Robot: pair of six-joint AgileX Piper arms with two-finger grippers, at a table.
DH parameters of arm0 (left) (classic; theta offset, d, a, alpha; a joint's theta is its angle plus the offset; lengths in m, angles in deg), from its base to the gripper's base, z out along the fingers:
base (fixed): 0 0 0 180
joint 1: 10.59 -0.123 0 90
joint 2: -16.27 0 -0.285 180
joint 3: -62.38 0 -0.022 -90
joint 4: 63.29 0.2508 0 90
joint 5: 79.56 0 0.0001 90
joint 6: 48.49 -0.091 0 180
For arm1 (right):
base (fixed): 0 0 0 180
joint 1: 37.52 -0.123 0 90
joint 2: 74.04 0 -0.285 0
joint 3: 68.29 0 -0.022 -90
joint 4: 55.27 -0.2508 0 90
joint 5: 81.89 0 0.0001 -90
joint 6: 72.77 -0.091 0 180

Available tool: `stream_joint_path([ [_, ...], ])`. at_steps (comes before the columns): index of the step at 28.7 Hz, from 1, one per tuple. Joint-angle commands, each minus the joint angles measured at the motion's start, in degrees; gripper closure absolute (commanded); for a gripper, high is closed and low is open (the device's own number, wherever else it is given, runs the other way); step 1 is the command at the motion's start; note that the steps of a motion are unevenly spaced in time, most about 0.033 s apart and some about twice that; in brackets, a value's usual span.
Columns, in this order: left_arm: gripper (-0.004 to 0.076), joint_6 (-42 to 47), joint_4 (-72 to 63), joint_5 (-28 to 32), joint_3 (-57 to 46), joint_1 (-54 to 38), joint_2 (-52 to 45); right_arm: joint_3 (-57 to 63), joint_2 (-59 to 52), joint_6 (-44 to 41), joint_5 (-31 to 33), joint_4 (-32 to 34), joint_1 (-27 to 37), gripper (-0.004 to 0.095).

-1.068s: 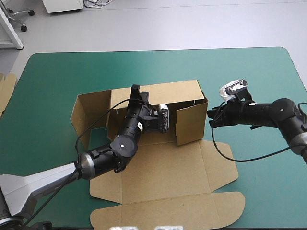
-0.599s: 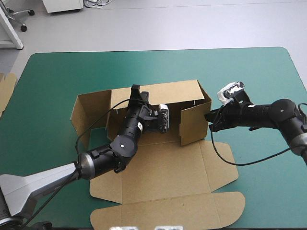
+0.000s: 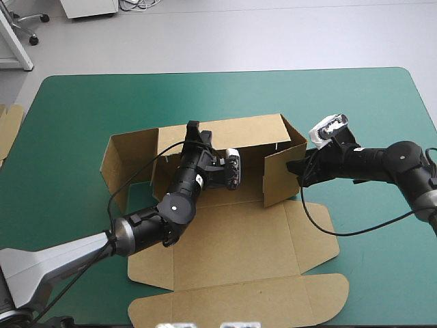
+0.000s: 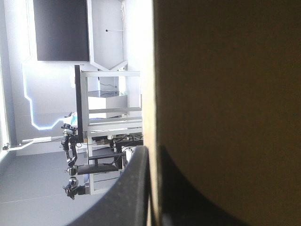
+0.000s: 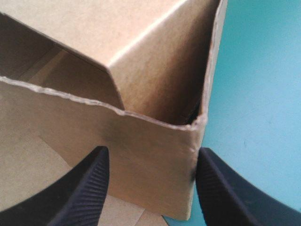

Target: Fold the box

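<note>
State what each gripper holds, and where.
Left gripper pinches the box at its far wall's top edge. Right gripper is open at the right flap, gripping nothing.

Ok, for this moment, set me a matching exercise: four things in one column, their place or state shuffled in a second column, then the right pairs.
Things:
1. left tool
2. right tool
3. box lid
4. spare board

Places or states:
A. lying flat toward the near edge of the table
B. open, at the right end wall
C. at the table's left edge
D. shut on the raised back wall

Pairs: 1-D, 2-B, 3-A, 4-C
</note>
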Motion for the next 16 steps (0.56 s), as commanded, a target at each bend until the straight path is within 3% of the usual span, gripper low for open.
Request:
stream_joint_path([
  [1, 0.0738, 0.85, 2.0, -1.16, 1.56, 0.43, -1.56, -1.29, -1.96, -0.56, 0.0, -2.83, -1.3, 0.0386],
  [6, 0.0738, 0.72, 2.0, -1.16, 1.56, 0.43, -1.56, -0.53, -1.96, -2.18, -8.41, -0.25, -6.84, 0.0393],
  [9, 0.0738, 0.72, 2.0, -1.16, 1.56, 0.43, -1.56, -0.53, -1.96, -5.82, -9.81, 2.52, -7.42, 0.04],
  [13, 0.0738, 0.72, 2.0, -1.16, 1.56, 0.43, -1.56, -0.53, -1.96, -6.78, -9.57, 2.64, -7.42, 0.0415],
  [16, 0.0738, 0.72, 2.0, -1.16, 1.56, 0.43, -1.56, -0.04, -1.96, -6.78, -12.77, 2.22, -7.42, 0.0443],
])
